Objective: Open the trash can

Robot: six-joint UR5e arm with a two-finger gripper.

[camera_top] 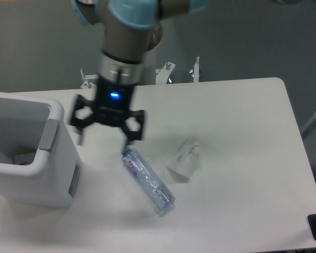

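Observation:
The trash can (pixel 21 182) is a large white boxy bin at the table's left side. A grey tab (pixel 49 135) sits on its right rim and a dark grey panel (pixel 73 179) on its right side. Its top shows an open hollow with some litter inside (pixel 23 156). My gripper (pixel 105 138) hangs just right of the bin's rim, above the table. It looks motion-blurred, its two fingers are spread wide, and it holds nothing. The left finger (pixel 79 129) is close to the grey tab; I cannot tell if it touches.
A clear plastic bottle (pixel 147 180) lies on the white table (pixel 242 116) just below and right of the gripper. A crumpled clear plastic cup (pixel 184 159) lies right of the bottle. Metal clamps (pixel 195 68) stand at the table's back edge.

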